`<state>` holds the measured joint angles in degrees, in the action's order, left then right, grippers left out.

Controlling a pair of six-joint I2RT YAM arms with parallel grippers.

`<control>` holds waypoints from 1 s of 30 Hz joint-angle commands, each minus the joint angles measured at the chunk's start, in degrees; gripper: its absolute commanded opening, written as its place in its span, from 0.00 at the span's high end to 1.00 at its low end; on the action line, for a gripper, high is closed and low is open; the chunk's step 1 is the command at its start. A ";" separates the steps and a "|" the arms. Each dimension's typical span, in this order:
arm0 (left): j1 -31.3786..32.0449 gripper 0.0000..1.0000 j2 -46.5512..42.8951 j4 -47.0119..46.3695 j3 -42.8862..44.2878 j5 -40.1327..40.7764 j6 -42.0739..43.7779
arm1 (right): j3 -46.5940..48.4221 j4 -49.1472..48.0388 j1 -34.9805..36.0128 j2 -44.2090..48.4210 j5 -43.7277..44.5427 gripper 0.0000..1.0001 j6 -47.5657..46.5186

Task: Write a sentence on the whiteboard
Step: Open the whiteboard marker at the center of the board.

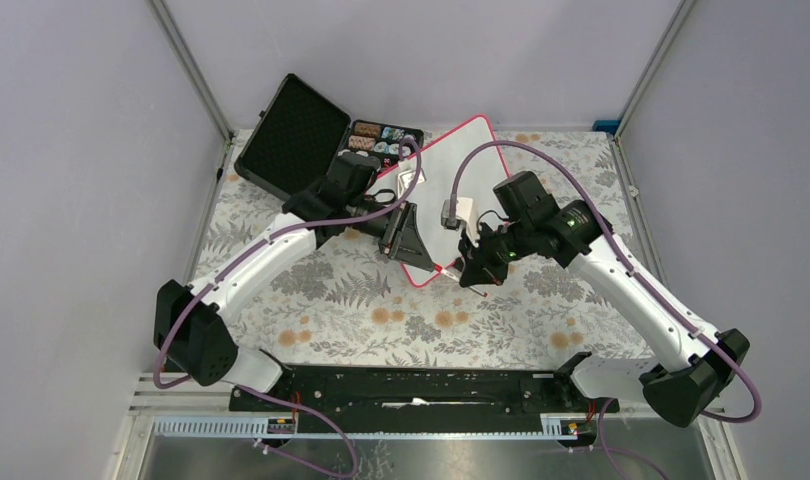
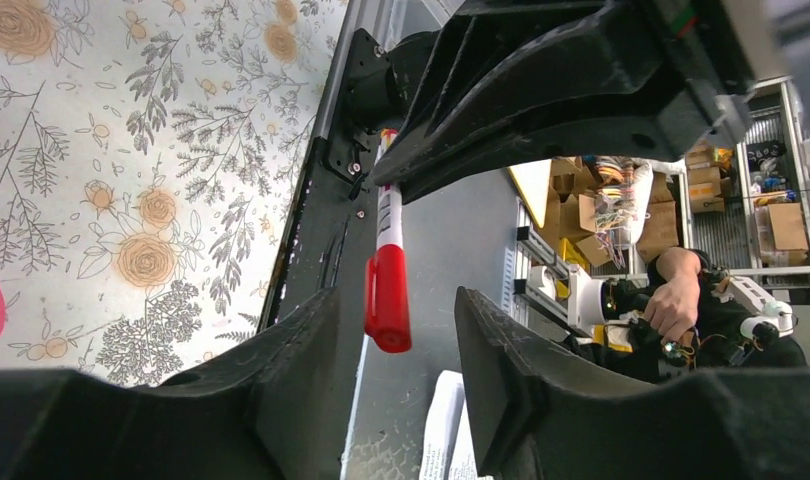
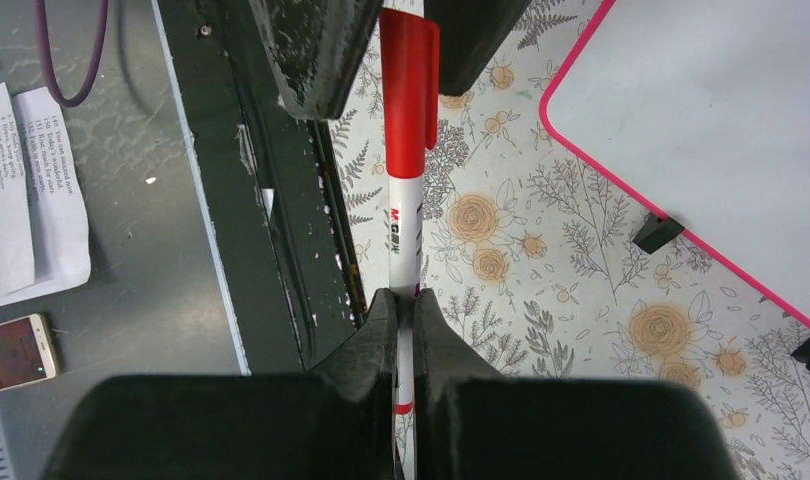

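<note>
The whiteboard lies tilted at the table's middle back, with a pink-red rim and black feet; its corner shows in the right wrist view. I see no red strokes on its face. My right gripper is shut on the white barrel of a marker, held in the air near the board's front corner. The marker's red cap sits between the fingers of my left gripper, which is open, with gaps on both sides of the cap. In the top view the two grippers, left and right, face each other.
An open black foam-lined case with a tray of small items stands at the back left, next to the board. A black rail runs along the near table edge. Paper sheets and a phone lie beyond it.
</note>
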<state>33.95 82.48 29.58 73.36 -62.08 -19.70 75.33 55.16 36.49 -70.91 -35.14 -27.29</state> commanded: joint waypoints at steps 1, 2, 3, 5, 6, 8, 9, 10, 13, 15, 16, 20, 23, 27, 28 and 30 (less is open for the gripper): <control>0.06 0.55 0.27 -4.04 -0.74 -2.88 -1.35 | 3.18 1.04 1.03 -0.40 0.74 1.00 -0.92; 0.10 0.57 0.31 -4.12 -0.81 -2.88 -1.43 | 3.38 1.12 1.15 -0.53 0.65 1.00 -0.88; 0.14 0.57 0.38 -4.18 -0.87 -2.88 -1.47 | 3.60 1.14 1.25 -0.66 0.53 1.00 -0.84; 0.15 0.59 0.49 -4.18 -0.85 -2.88 -1.46 | 4.10 1.53 1.41 -0.89 0.14 1.00 -0.90; 0.19 0.61 0.42 -4.30 -0.85 -2.87 -1.47 | 4.38 1.73 1.50 -0.98 -0.07 1.00 -1.00; 0.23 0.70 0.40 -4.62 -0.90 -3.08 -1.72 | 4.79 2.02 1.64 -1.25 -0.18 1.00 -1.09; 0.23 0.76 0.40 -5.12 -1.13 -3.47 -2.13 | 5.01 2.20 1.70 -1.32 -0.15 1.00 -1.20; 0.23 0.85 0.28 -5.96 -1.40 -3.98 -2.63 | 5.44 2.19 1.81 -1.41 -0.28 1.00 -1.15; -0.57 1.00 -0.91 -7.82 -2.02 -4.99 -2.18 | 6.57 -1.32 1.58 -0.77 1.84 0.44 3.57; -2.20 1.00 -2.11 -8.31 -1.91 -5.22 -1.22 | 6.42 -4.55 -0.31 0.25 1.62 0.18 6.78; -3.48 1.00 -2.67 -8.85 -1.82 -5.69 -1.12 | 6.61 -6.43 -2.39 0.73 -0.55 0.14 8.81; -8.79 1.00 -5.97 -16.87 -3.42 -8.93 -4.80 | 9.18 -12.79 -10.95 0.39 -15.53 0.09 19.31; -12.35 1.00 -10.02 -37.80 -8.66 -11.60 -18.01 | 7.79 -20.53 -12.25 -0.05 -22.37 0.08 29.29; -16.41 1.00 -11.83 -64.23 -14.11 -11.37 -37.84 | 4.05 -37.59 -13.11 -0.68 -28.98 0.12 47.39; -17.03 1.00 -12.02 -69.42 -15.21 -10.67 -41.63 | 3.74 -39.74 -13.31 -0.92 -29.10 0.12 50.10; -17.93 1.00 -12.39 -77.54 -16.66 -9.06 -48.64 | 3.56 -42.41 -13.40 -1.46 -29.32 0.13 53.42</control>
<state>17.85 71.57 -18.09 59.33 -70.81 -48.42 79.83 27.05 23.88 -71.70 -57.41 9.76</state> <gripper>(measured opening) 0.192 0.883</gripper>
